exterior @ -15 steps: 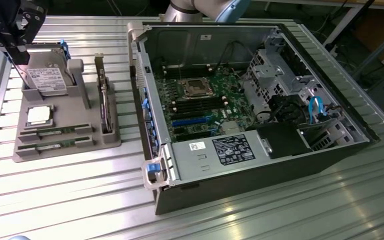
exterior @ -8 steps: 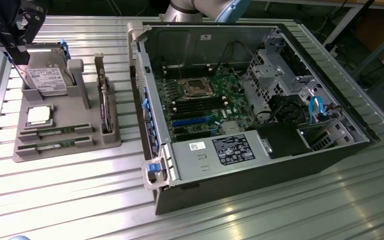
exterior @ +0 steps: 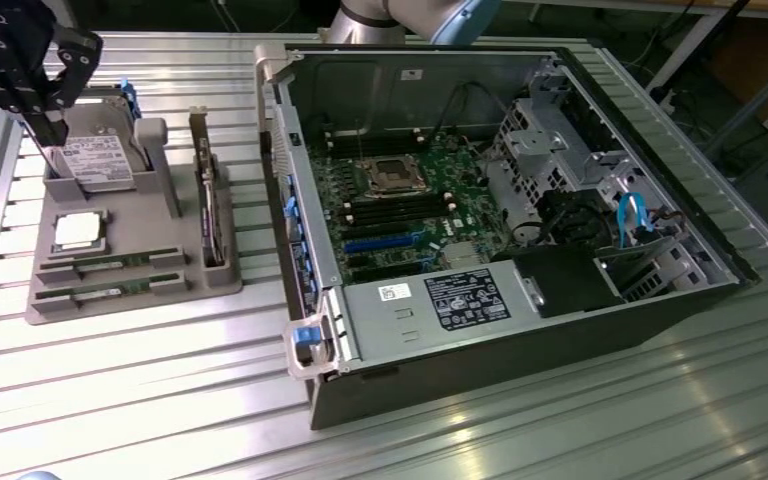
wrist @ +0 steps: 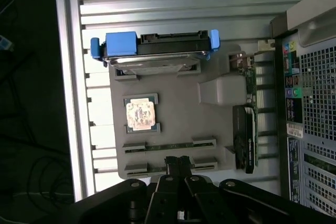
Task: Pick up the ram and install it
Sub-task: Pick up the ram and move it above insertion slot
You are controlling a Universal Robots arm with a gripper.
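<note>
The gripper (exterior: 48, 140) hangs high over the tray (exterior: 144, 235), fingers pressed together and holding nothing. The ram (exterior: 111, 262) sits in tray slots at the end away from the drive (exterior: 97, 160), two sticks on edge, I'd guess so the top edges can be pinched. It's open above them, with the card (exterior: 211, 200) standing along the side toward the case (exterior: 558, 340).
</note>
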